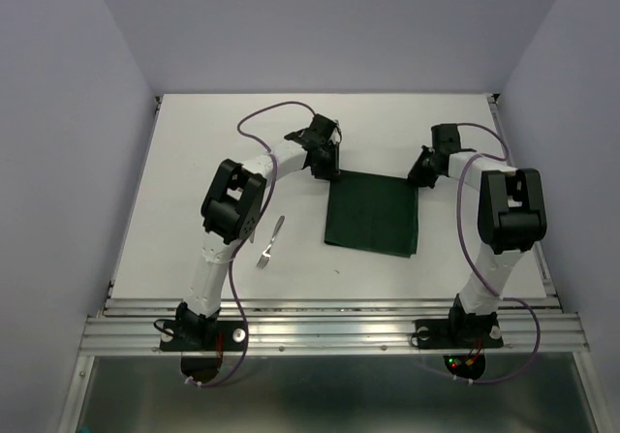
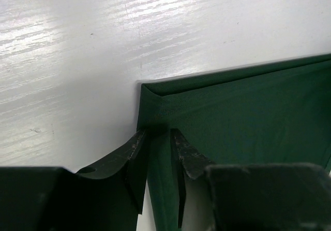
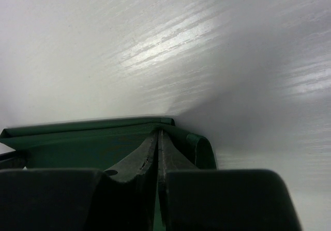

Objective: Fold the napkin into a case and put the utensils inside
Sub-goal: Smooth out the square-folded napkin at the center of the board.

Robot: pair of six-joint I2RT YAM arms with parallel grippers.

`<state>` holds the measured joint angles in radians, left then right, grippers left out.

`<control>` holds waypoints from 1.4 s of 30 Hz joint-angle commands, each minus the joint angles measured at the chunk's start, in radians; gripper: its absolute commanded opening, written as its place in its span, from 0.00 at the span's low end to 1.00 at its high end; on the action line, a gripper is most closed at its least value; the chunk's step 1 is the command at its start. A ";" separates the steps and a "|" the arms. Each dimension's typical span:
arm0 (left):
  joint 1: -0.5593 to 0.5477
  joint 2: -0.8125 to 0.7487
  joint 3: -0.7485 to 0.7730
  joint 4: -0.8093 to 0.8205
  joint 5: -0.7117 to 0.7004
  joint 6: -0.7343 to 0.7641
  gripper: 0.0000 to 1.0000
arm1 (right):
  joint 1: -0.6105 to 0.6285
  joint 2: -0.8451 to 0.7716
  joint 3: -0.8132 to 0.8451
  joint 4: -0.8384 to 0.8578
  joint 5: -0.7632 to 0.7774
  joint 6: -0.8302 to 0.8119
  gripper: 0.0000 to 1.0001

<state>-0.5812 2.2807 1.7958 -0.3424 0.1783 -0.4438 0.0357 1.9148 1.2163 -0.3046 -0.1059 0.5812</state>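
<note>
Napkin point(image 1: 373, 215), dark green and folded to a rough square, lies flat mid-table point(image 1: 194, 162), with the fork point(image 1: 270, 241) well apart to its left, near the left arm. At the cloth's far left corner the left hand point(image 2: 158, 138) stands partly spread, one finger point(image 2: 135, 156) on bare table just beside the edge and the other over the cloth. At the far right corner the right hand point(image 3: 158, 135) is pressed together, pinching the folded edge, which bunches up beside its tips.

Bright light leaves streaky glare on the white tabletop point(image 2: 145, 14) ahead of the left hand point(image 2: 158, 135); nearest the lens it blurs dark.
</note>
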 commanded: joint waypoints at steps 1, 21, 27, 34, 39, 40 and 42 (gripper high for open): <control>0.006 -0.039 0.030 -0.072 -0.069 0.053 0.35 | -0.020 -0.048 -0.035 0.007 0.046 -0.004 0.08; -0.046 -0.142 0.073 -0.145 -0.109 0.079 0.35 | -0.020 -0.025 -0.090 0.039 0.080 -0.011 0.06; -0.071 -0.259 -0.044 -0.126 -0.109 0.068 0.35 | -0.020 -0.059 -0.089 0.035 0.101 -0.020 0.07; -0.104 -0.444 -0.357 -0.047 -0.082 0.007 0.21 | -0.020 -0.083 -0.098 0.027 0.101 -0.023 0.07; -0.131 -0.481 -0.492 0.022 -0.020 -0.026 0.00 | -0.020 -0.085 -0.098 0.029 0.100 -0.021 0.07; -0.135 -0.477 -0.516 0.037 -0.019 -0.038 0.00 | -0.020 -0.083 -0.098 0.030 0.098 -0.021 0.07; -0.146 -0.471 -0.536 0.051 -0.010 -0.047 0.00 | -0.020 -0.080 -0.098 0.030 0.097 -0.020 0.07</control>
<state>-0.7101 1.8259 1.2934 -0.3515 0.1314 -0.4595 0.0200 1.8534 1.1301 -0.2611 -0.0418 0.5789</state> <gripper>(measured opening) 0.026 0.072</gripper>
